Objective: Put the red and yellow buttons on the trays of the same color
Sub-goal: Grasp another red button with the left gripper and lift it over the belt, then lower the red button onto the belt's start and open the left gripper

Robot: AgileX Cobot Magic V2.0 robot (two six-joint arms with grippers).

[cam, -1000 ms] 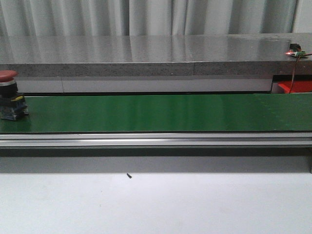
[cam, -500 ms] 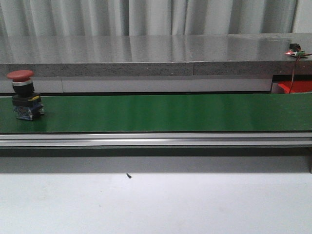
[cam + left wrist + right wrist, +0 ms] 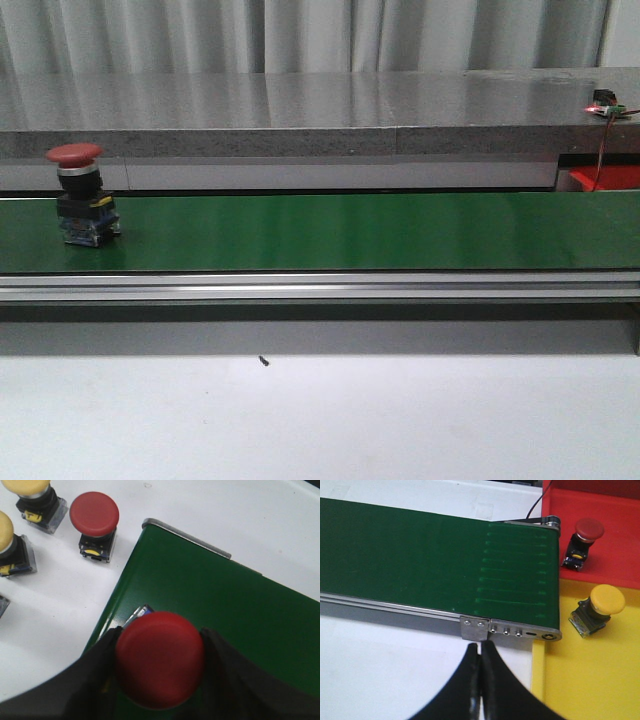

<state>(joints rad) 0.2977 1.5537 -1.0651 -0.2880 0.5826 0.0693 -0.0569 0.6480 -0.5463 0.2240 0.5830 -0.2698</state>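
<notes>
Left claw [image 3: 159, 677]: hangs straight above the left end of the green belt [image 3: 240, 610], dark fingers [image 3: 97, 680] on either side of a red button's cap; whether they grip it, I cannot tell.
Red button [image 3: 82, 194]: upright on the belt's left end.
Spare buttons: one red [image 3: 94, 517] and two yellow [image 3: 31, 490] on the white table beside the belt's corner.
Right claw [image 3: 480, 680]: pressed together, empty, poised over the belt's right end.
Red tray [image 3: 600, 535]: beyond the belt's right end, holds a red button [image 3: 585, 537].
Yellow tray [image 3: 590, 680]: nearer, touching the red tray, holds a yellow button [image 3: 600, 607].
</notes>
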